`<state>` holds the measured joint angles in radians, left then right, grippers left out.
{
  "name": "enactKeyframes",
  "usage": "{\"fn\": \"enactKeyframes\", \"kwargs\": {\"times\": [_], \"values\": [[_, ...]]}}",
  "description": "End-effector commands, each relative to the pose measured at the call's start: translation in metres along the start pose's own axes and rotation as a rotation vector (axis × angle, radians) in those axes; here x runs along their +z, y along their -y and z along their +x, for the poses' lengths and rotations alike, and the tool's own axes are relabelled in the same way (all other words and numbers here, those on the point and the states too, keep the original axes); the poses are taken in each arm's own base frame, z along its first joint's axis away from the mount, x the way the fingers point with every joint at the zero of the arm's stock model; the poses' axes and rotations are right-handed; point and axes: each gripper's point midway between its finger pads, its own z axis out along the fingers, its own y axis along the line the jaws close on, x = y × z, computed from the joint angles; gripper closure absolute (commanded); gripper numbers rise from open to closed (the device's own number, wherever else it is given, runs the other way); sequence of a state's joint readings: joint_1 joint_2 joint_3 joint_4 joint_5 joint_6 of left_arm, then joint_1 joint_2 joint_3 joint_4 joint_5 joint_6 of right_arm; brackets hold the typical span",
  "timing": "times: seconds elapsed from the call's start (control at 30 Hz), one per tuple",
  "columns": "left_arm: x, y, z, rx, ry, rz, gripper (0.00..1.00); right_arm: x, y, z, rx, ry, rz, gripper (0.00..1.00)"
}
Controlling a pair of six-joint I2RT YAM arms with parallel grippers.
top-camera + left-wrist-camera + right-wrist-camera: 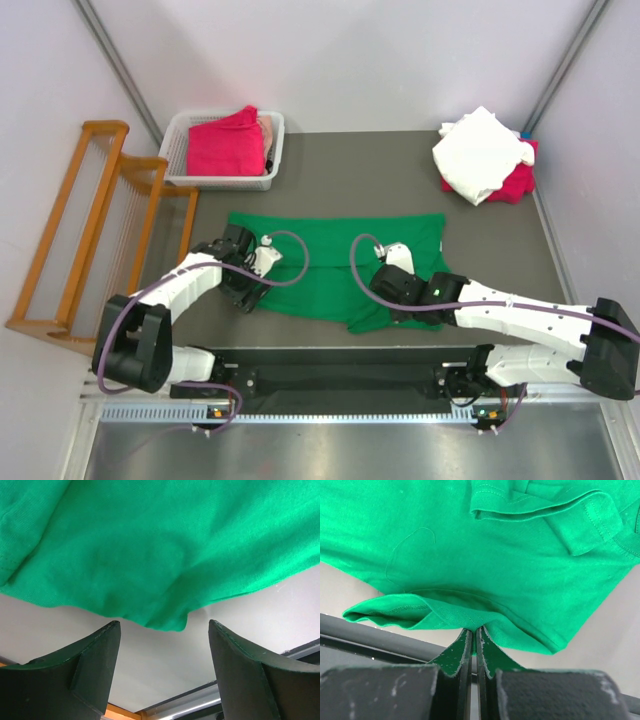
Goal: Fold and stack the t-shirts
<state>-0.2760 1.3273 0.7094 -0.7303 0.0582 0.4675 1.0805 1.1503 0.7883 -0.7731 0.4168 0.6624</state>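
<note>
While my right gripper (474, 632) is clamped tight on the near hem of the green shirt (330, 262), my left gripper (164, 630) stands wide apart with nothing held; the green shirt lies across the middle of the table (360, 170), its long axis running left to right; a rounded lip of its edge hangs just beyond my left fingers (95, 665) and in line with the gap between them, so that arm is the nearer one for the left side and, I judge, need only reach forward and close; the overhead view alone shows the layout, a white shirt (480, 155) on a red shirt (520, 185) far right, a crimson shirt (225, 148) in the basket (180, 130) far left; only the right wrist view shows the hem doubled over in the pinch; only the left wrist view shows the cloth clear of both fingers
</note>
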Motion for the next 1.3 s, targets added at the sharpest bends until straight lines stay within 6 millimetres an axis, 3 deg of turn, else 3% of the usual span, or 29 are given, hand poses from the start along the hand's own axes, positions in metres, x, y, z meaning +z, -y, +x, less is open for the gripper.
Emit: {"fn": "enactKeyframes", "kwargs": {"times": [0.0,0.23,0.37,0.6,0.73,0.77,0.9,1.07,1.27], "values": [[0.004,-0.003,-0.004,-0.008,0.011,-0.016,0.25,-0.005,-0.007,-0.019,0.030,0.047,-0.025,1.00],[0.005,-0.001,-0.003,-0.014,0.009,-0.010,0.35,-0.005,-0.005,-0.017,0.036,0.047,-0.025,1.00],[0.005,0.000,-0.004,-0.012,0.007,0.001,0.52,-0.005,-0.007,-0.016,0.037,0.044,-0.032,1.00],[0.005,0.001,-0.005,-0.009,0.004,0.008,0.70,-0.005,-0.010,-0.019,0.035,0.044,-0.038,1.00],[0.006,0.001,-0.004,-0.008,-0.003,0.011,0.90,-0.005,-0.010,-0.020,0.033,0.046,-0.039,1.00],[0.005,0.001,-0.004,-0.009,-0.002,0.011,1.00,-0.006,-0.010,-0.020,0.031,0.046,-0.039,1.00],[0.001,0.000,-0.008,-0.011,0.012,0.007,1.00,-0.007,-0.010,-0.022,0.031,0.049,-0.039,1.00],[-0.020,-0.004,-0.016,-0.015,0.045,-0.015,1.00,-0.013,-0.006,-0.020,0.049,0.046,-0.036,1.00],[-0.048,-0.002,-0.011,-0.019,0.055,-0.033,1.00,-0.031,0.002,-0.004,0.106,0.018,-0.053,1.00]]}}
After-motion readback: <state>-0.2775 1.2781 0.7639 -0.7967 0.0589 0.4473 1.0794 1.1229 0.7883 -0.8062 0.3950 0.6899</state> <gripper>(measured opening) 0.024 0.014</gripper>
